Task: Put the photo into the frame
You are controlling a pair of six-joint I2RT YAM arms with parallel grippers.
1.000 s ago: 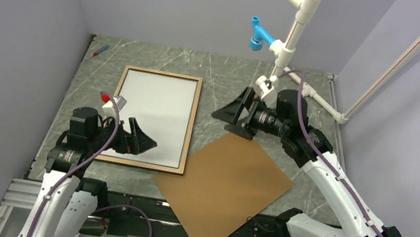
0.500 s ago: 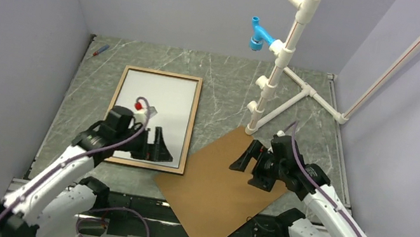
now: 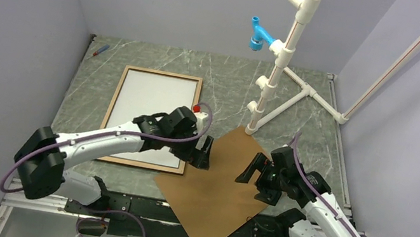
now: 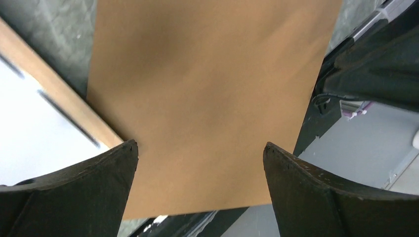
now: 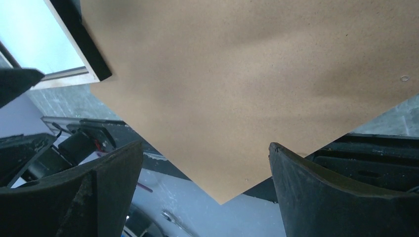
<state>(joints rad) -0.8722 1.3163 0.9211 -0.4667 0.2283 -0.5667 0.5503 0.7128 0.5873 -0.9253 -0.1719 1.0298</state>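
Note:
The frame (image 3: 163, 73), thin light-wood rails, lies flat at the left of the table. A white sheet (image 3: 148, 108) fills it, by its look the photo with its plain reverse up; no printed side shows. My left gripper (image 3: 204, 155) hangs open just right of the frame's near right corner, over the left corner of the brown backing board (image 3: 221, 191). In the left wrist view, board (image 4: 207, 89) shows between the open gripper (image 4: 200, 144), with the frame rail (image 4: 49, 84) at left. My right gripper (image 3: 248, 171) is open above the board's right half, holding nothing (image 5: 206, 144).
The board lies as a diamond, its near corner (image 5: 222, 200) overhanging the table's front edge and black rail (image 3: 135, 204). A white pipe stand (image 3: 281, 59) with blue and orange fittings rises at the back right. A small red-tipped tool (image 3: 100, 49) lies at the back left.
My left arm swung right from over the frame to the board's left corner. My right arm came forward from beside the pipe stand to over the board. Both stayed open.

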